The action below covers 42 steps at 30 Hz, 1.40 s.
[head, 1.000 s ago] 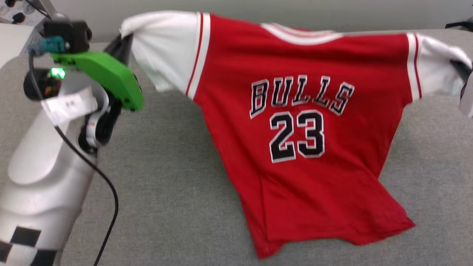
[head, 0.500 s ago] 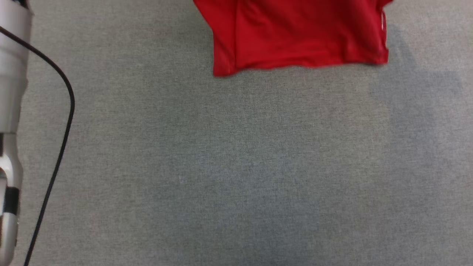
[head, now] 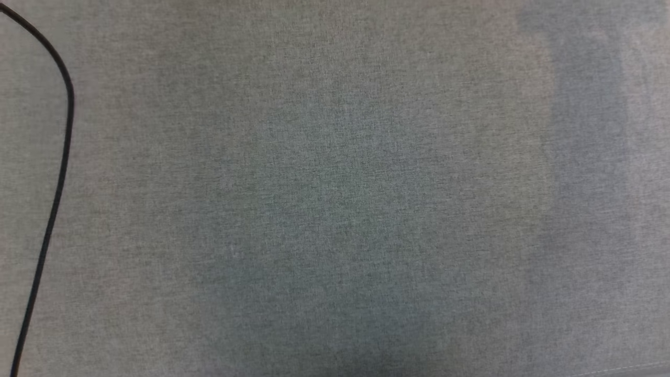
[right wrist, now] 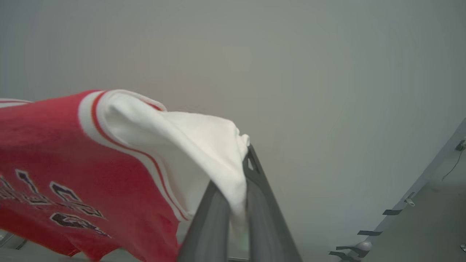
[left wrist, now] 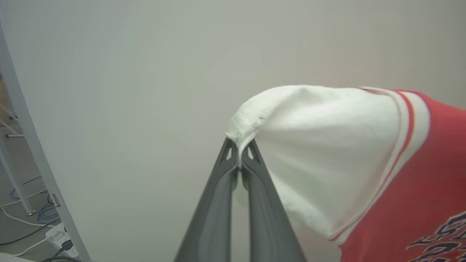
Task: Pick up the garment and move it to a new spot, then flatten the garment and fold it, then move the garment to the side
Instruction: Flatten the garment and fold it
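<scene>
Carrying is the step you are in, by my reading: the garment (left wrist: 327,156) hangs in the air, stretched between the two pairs of jaws and lying on nothing.

Your left jaws are pressed together on the edge of one white sleeve (left wrist: 309,145). The cloth is nipped right at the tips of the dark fingers (left wrist: 214,211), and the red body runs off to their right. Your right jaws pinch the other white sleeve (right wrist: 204,153), whose cloth spills down over the fingers (right wrist: 265,218), with the red body to their left.

The head view looks down on the grey table (head: 335,188), with a black cable (head: 57,173) along its left side.

Counted: one garment, two sleeves with one in each pair of jaws, and one cable.

Next, I judge, you should lower both sleeves together onto the table. Keep them level and well apart so the body lands flat, and only then let go.
</scene>
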Tool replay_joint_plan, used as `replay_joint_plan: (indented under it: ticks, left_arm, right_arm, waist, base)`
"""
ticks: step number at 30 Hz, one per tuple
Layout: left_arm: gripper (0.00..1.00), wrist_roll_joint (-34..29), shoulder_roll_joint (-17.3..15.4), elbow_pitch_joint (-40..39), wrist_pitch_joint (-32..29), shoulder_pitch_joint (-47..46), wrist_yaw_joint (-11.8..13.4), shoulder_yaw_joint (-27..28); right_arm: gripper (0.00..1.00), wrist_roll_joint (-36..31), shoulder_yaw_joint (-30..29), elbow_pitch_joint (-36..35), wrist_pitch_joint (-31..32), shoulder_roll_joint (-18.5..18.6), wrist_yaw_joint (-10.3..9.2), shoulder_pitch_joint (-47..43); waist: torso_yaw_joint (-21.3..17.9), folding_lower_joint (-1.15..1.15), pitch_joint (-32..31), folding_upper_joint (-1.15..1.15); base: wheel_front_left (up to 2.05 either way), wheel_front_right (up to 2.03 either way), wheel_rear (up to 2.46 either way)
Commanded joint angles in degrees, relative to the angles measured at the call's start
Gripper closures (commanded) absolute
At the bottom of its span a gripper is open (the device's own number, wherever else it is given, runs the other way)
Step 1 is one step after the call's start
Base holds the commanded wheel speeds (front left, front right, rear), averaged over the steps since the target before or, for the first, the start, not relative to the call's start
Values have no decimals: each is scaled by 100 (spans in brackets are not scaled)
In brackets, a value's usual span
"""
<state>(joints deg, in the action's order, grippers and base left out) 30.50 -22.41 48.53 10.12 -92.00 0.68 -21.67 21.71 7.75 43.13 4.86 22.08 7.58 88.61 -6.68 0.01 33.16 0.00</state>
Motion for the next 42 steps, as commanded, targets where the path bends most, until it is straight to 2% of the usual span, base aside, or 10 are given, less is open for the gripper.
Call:
replay_joint_plan:
  ticks: [1,6,12,22,31,37,42]
  left_arm:
    - [100,54,52,104,62,-14,-49,27]
    - [100,249,226,492,105,213,-231,48]
    - [100,555,469,891,199,727,-477,121]
    - [100,950,649,959,473,2716,-757,274]
    - [100,866,595,91,486,4869,-782,589]
    - [100,692,588,-559,486,6214,-662,767]
    - [100,661,542,-1208,487,7252,-447,913]
  right_arm:
    - [100,93,88,110,-89,-3,-9,70]
    - [100,399,554,429,-177,-36,-9,-50]
    - [100,958,1163,537,-304,29,-9,-603]
    - [100,2073,1930,150,-925,377,-9,-2695]
    - [100,2575,2186,-230,-1199,652,-9,-4463]
    - [100,2658,2103,-464,-1196,702,-9,-5445]
    - [100,2644,1938,-728,-1172,649,-9,-6285]
  waist:
    - [-24,-1,215,0]
    - [1,-1,328,0]
    - [91,-1,325,0]
    - [258,-1,-381,0]
    - [333,-1,-1323,0]
    - [346,-1,-1892,0]
    - [344,-1,-2274,0]
  base:
    - [0,0,0]
    - [0,0,0]
    - [0,0,0]
    - [0,0,0]
    - [0,0,0]
    - [0,0,0]
    - [0,0,0]
